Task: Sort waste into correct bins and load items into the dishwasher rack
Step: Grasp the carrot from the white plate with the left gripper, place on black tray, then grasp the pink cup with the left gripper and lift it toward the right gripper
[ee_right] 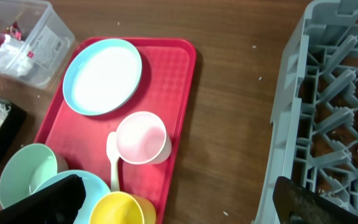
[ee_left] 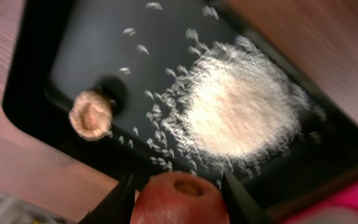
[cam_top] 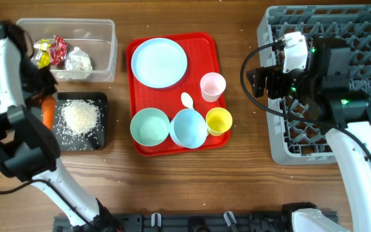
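My left gripper [cam_top: 46, 106] is shut on an orange-red piece of food [ee_left: 179, 200] and holds it over the left edge of the black tray [cam_top: 102, 138]. The tray holds a pile of rice [ee_left: 241, 118] and a small brown food scrap [ee_left: 91, 115]. My right gripper [cam_top: 261, 81] is open and empty, at the left edge of the grey dishwasher rack [cam_top: 366, 26]. The red tray carries a light blue plate [cam_top: 159, 62], pink cup [cam_top: 212, 86], yellow cup [cam_top: 218, 120], green bowl [cam_top: 149, 126], blue bowl [cam_top: 188, 128] and white spoon [cam_top: 187, 100].
A clear plastic bin [cam_top: 102, 32] with wrappers and crumpled paper stands at the back left, behind the black tray. The rack fills the right side. In the right wrist view the pink cup [ee_right: 142, 138] and yellow cup [ee_right: 120, 208] sit near the tray's right edge.
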Robot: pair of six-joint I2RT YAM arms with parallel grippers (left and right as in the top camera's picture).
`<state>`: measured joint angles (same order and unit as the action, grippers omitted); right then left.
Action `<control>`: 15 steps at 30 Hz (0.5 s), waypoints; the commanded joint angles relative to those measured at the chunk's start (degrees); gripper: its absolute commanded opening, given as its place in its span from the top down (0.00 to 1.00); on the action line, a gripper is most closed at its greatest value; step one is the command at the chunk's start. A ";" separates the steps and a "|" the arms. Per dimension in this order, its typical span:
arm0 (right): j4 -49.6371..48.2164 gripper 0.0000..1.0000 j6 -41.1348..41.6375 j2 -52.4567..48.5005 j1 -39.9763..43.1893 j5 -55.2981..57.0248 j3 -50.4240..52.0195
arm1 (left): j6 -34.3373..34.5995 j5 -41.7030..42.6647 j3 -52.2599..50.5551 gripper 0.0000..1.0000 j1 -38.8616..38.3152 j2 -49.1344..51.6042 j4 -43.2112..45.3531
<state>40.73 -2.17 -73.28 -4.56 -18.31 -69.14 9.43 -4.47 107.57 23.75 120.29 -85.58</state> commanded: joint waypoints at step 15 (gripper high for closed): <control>-0.24 0.00 0.81 -0.46 -0.09 0.33 -0.59 | 10.75 -0.11 -13.90 0.33 9.38 -0.37 22.25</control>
<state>40.66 -2.15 -73.30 -4.56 -18.15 -69.14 19.77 -4.64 93.91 32.95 120.42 -63.53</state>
